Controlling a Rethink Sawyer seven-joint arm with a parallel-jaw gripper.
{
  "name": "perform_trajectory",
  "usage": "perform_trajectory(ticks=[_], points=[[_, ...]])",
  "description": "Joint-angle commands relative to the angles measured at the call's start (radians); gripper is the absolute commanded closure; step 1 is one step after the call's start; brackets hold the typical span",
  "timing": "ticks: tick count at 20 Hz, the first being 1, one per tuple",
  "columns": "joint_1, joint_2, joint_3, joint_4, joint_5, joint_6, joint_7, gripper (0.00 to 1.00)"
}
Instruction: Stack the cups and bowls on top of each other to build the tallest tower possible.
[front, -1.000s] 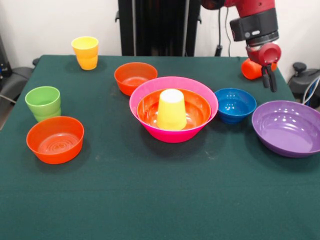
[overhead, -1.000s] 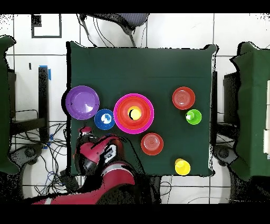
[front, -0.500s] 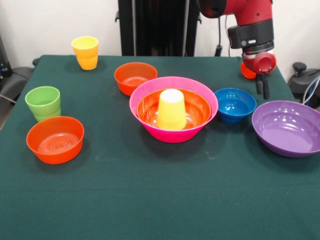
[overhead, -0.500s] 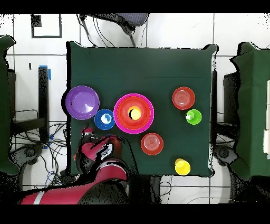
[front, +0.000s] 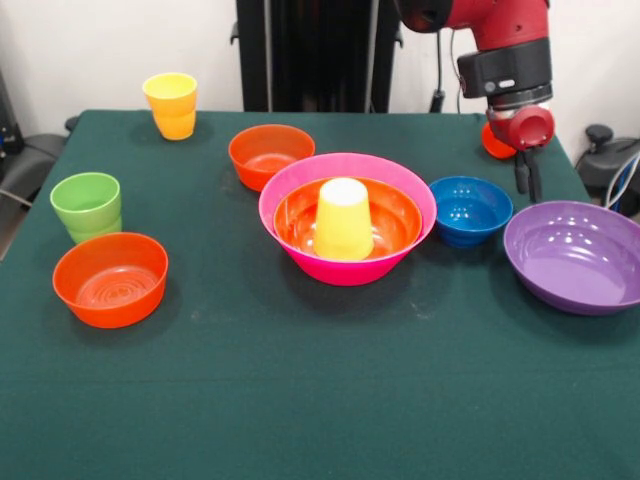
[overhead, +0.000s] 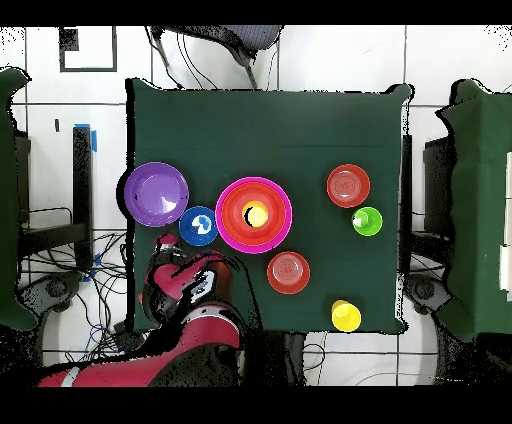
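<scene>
Table (front: 300, 400) covered edge to edge with dark green cloth (overhead: 330, 130), slightly wrinkled at the corners. White wall (front: 90, 50) behind it, evenly lit, no hard shadows. Black upright column (front: 305, 50) against the wall, on the opposite side of the table from the camera. Floor (overhead: 330, 60) of pale square tiles with dark joints. Loose cables (overhead: 90, 290) lie on the floor beside the table. Further green-covered surfaces (overhead: 480, 200) stand on both sides. Grey chair (overhead: 245, 38) at one table edge.
</scene>
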Motion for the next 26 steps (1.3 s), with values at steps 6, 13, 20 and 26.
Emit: perform_trajectory(ticks=[6,13,20,26], points=[[-0.022,-0.032,0.084,-0.098,0.046,0.021,0.238,0.00],[-0.022,-0.029,0.079,-0.101,0.048,0.035,0.236,0.00],[0.029,0.049,0.027,-0.165,0.098,0.007,0.225,0.00],[0.051,0.088,0.001,-0.185,0.113,0.048,0.205,0.00]])
